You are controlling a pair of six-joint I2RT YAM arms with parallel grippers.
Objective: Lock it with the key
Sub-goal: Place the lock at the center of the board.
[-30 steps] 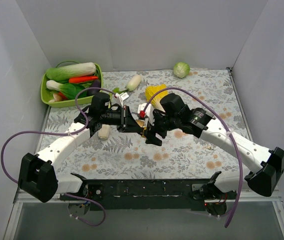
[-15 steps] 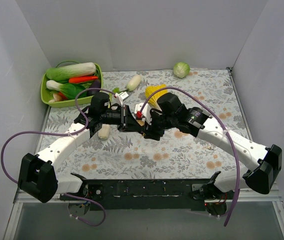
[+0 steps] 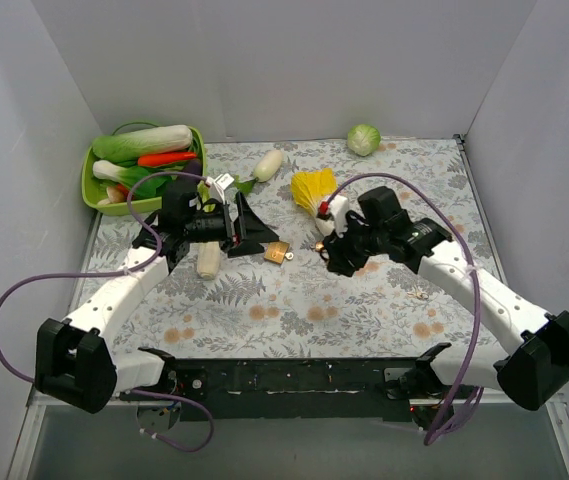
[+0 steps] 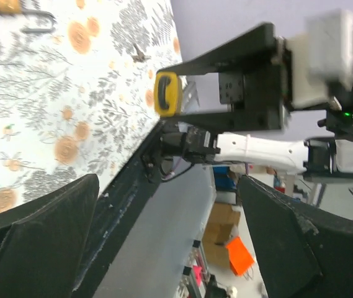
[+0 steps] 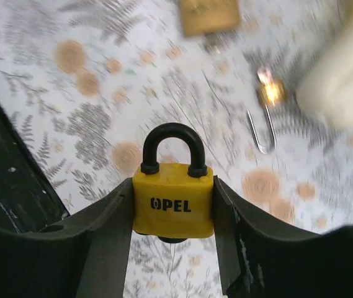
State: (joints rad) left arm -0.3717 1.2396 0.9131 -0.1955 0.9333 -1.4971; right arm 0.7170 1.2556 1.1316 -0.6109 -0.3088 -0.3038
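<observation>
Padlock (image 5: 173, 208), yellow, tight in right tool (image 5: 174, 184); left tool (image 4: 167, 183) wide open, empty; brass lock (image 3: 277, 252) between them on open table (image 3: 364, 300).

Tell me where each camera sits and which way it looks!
Top external: above, behind the arms, looking down at the table; both arms, left gripper, right gripper show.
Left wrist: on the left arm, facing the right arm; own spread fingers show.
Right wrist: on the right arm, facing down; own fingers pinch the yellow padlock.
Shared: both wrist views show that padlock.
</observation>
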